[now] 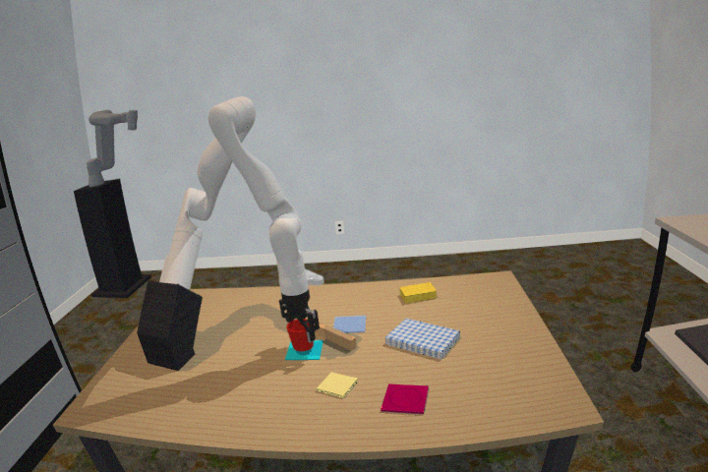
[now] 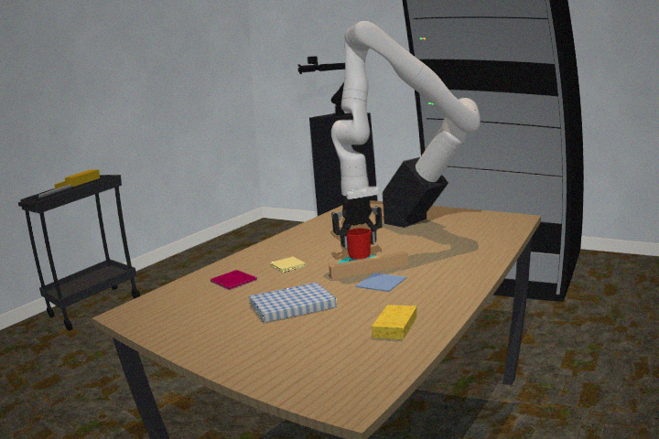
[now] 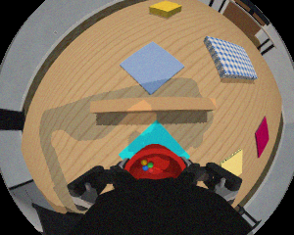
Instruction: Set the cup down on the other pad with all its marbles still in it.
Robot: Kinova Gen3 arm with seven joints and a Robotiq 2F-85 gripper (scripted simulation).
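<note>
The red cup (image 1: 299,334) stands upright between the fingers of my gripper (image 1: 302,332), which grips its sides. Its base is at the cyan pad (image 1: 305,351); I cannot tell whether it touches. In the wrist view the cup (image 3: 155,164) holds several coloured marbles (image 3: 147,164), with the cyan pad (image 3: 154,141) just ahead. The wooden rail (image 1: 338,338) lies right beside that pad. Beyond the rail lies the light blue pad (image 1: 350,323), bare. From the exterior view the cup (image 2: 359,243) sits behind the rail (image 2: 367,265), with the light blue pad (image 2: 381,282) in front.
A blue checkered box (image 1: 422,337) lies right of the light blue pad. A yellow sponge (image 1: 418,291) is at the far side. A pale yellow pad (image 1: 336,384) and a magenta pad (image 1: 404,398) lie near the front. The arm's black base (image 1: 168,325) stands at the left.
</note>
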